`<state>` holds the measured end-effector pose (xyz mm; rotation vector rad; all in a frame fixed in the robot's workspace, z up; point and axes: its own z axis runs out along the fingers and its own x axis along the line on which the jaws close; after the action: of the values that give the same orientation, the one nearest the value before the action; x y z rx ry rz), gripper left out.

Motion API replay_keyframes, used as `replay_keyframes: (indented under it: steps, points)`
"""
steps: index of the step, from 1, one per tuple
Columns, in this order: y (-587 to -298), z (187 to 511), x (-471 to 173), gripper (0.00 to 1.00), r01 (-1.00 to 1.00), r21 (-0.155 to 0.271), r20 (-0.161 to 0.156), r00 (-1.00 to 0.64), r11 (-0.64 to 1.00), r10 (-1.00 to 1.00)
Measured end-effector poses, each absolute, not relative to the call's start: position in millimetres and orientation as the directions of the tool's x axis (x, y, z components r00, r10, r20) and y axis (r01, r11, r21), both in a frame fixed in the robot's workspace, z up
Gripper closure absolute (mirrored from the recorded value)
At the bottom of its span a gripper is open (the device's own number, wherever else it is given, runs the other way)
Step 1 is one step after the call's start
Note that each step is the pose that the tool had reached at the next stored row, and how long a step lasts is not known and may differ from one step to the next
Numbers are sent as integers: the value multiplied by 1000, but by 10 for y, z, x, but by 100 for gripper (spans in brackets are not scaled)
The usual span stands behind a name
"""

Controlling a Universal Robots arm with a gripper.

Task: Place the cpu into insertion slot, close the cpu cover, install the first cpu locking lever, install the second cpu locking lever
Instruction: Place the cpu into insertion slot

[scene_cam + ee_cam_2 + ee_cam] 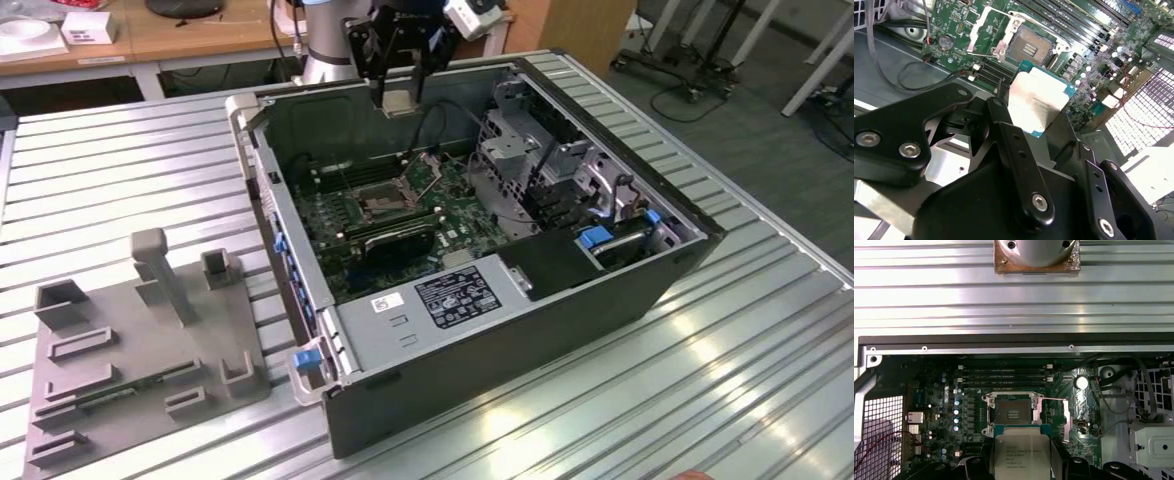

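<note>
The cpu (1036, 102), a flat square with a matte silver-tan lid and a thin teal edge, is clamped between the black jaws. It hangs above the open case (534, 330), clear of the walls. Below it the socket (1013, 414) lies bare, a square recess in the green board (400, 210). The cover (983, 25), a thin silver frame, is swung open at the socket's rim. The case rests on a ribbed metal desk (107, 170).

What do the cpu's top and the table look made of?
cpu: metal lid, silvery with a dull sheen, on a green edge that looks like circuit board. Table: ribbed bare metal, probably aluminium, going by the bright glare along its grooves.
</note>
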<state>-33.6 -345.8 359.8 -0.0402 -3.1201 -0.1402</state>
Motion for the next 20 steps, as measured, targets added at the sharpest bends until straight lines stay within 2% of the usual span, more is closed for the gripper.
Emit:
replay_keyframes:
  steps: [20]
  points:
    - [-3458, 3428, -424, 46, 26, 90, 19, -1000, 996, 25]
